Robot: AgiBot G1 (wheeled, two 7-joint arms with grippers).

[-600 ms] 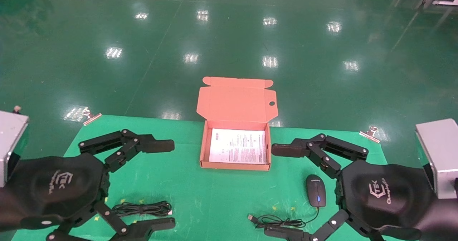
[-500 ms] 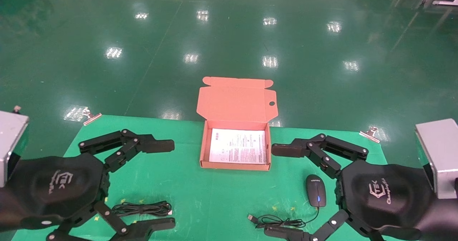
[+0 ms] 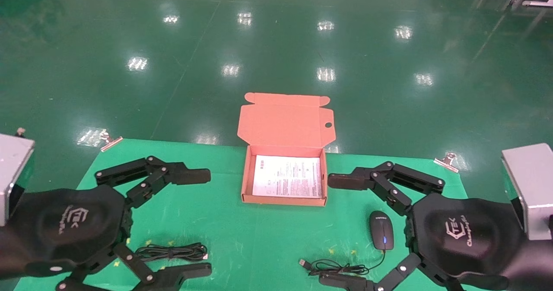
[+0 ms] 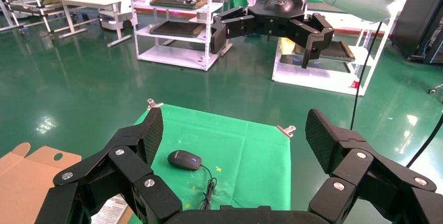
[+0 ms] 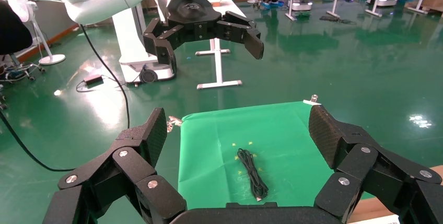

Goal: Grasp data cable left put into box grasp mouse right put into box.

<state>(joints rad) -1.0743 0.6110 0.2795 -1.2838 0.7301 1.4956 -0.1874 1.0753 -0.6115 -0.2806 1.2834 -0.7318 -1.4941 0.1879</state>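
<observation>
Box (image 3: 283, 201) at tabletop (image 3: 224, 222) far edge, centre, lid up. Data cable (image 3: 172, 252) near front-left corner, under left gripper (image 3: 196, 224), fingers spread, empty. Mouse (image 3: 381, 229) near front-right, beside right gripper (image 3: 335, 230), fingers spread, empty.

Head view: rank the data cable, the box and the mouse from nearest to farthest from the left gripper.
Measured from the left gripper, which is open:
1. The data cable, on the green mat between its fingers.
2. The box, mid-table, toward the robot's right.
3. The mouse, far right side, next to the right gripper.
</observation>
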